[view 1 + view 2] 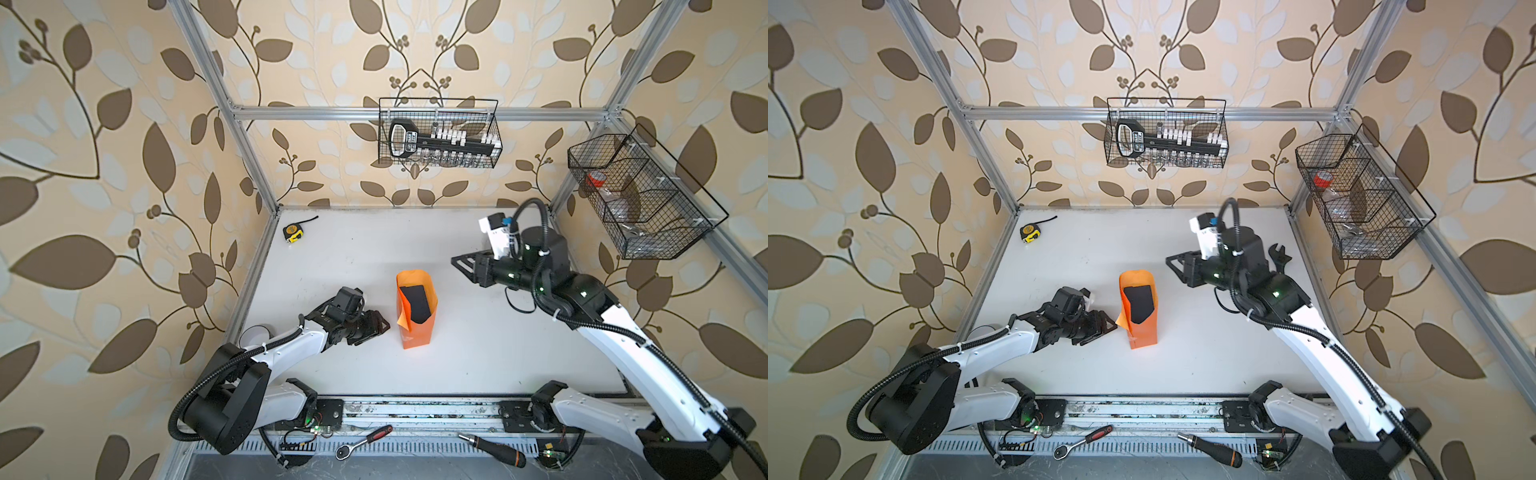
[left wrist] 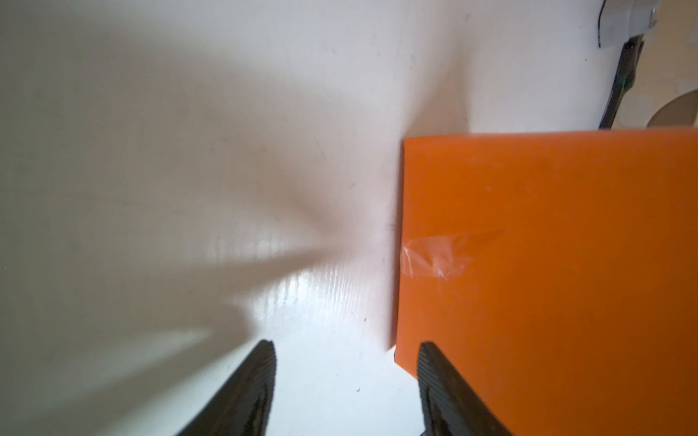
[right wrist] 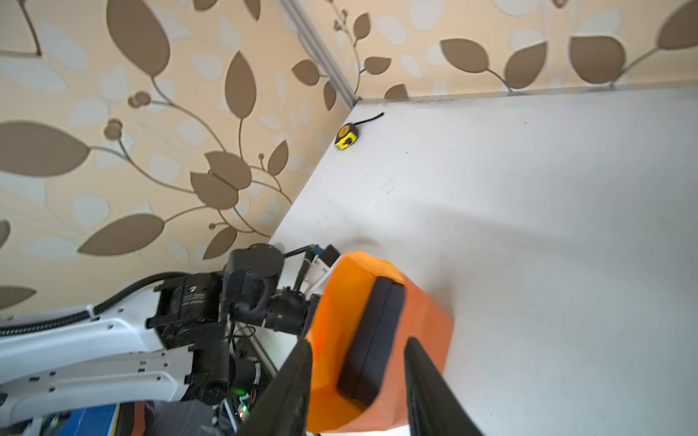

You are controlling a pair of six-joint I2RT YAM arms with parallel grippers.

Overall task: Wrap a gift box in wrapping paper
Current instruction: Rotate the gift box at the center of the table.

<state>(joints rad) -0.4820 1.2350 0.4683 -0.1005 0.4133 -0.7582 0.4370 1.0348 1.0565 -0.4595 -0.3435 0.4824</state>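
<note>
Black left fingers (image 1: 376, 328), parted and empty, sit just beside 9 o'clock of the upright paper (image 1: 417, 334) sleeve holding the box (image 1: 417, 305) on the tabletop (image 1: 332, 257), nearer than the right fingers (image 1: 461, 266), part-open and empty, well apart at 2 o'clock.

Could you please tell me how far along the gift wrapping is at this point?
Done: the wrapping paper forms a sleeve around the gift box, with clear tape on one side. In hand: nothing; the left jaws stand open beside the sleeve, the right jaws open and well clear. Left: the upper end is unfolded, the box showing; the lower end is hidden.
</note>
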